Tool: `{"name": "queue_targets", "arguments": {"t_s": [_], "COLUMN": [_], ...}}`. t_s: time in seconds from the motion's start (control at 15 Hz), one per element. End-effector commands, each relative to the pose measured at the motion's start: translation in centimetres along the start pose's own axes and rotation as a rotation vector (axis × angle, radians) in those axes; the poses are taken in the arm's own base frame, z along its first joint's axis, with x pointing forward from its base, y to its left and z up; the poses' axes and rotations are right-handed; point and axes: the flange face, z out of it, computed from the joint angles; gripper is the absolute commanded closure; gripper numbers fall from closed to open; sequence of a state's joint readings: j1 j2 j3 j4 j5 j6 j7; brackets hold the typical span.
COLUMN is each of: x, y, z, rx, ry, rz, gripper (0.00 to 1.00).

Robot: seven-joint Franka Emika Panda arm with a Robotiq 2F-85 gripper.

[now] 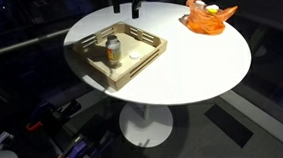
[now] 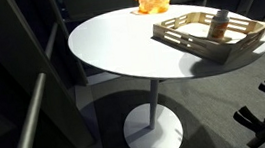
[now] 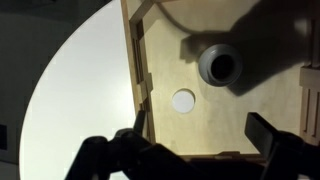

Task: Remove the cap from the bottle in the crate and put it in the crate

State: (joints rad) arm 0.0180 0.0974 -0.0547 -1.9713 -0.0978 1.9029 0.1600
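Wrist view: a round white table [image 3: 70, 90] is carrying a wooden crate [image 3: 134, 60]. Inside, an upright bottle [image 3: 219, 67] is standing beside a flat white cap [image 3: 183, 101]. Both are lying just ahead of the gripper [image 3: 200, 138], which is hanging above, spread wide and empty.

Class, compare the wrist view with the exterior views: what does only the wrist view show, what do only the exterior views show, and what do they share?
Only the wrist view: the bottle seen from straight above. Only the exterior views: the orange object across the table, the bottle's side and the table's pedestal. Shared: the wooden crate, the bottle and the white round table.
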Motion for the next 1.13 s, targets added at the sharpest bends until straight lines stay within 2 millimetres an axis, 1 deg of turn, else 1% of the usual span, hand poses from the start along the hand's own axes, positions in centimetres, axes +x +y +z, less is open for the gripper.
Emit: {"name": "queue_targets", "arguments": {"t_s": [0.0,0.2,0.33,0.4,0.47,0.53,0.8,1.07], "x": [-1.7,-2.8,-3.3,-3.5,-3.1,-3.2,-3.1,-3.1], "y": [1.6,2.4,2.7,2.6,2.4,2.4,2.3,2.3], "z": [-4.3,-6.8,-7.7,-7.8,-6.9,-7.0,-6.5,-6.5], "rx": [0.038,0.036,0.037,0.038,0.017,0.018,0.016,0.016], "ry": [-0.001,0.011,0.016,0.016,0.022,0.024,0.015,0.014], "rz": [-0.043,-0.048,-0.051,-0.052,-0.032,-0.032,-0.034,-0.034], "gripper": [0.0,0.0,0.0,0.0,0.0,0.0,0.0,0.0]}}
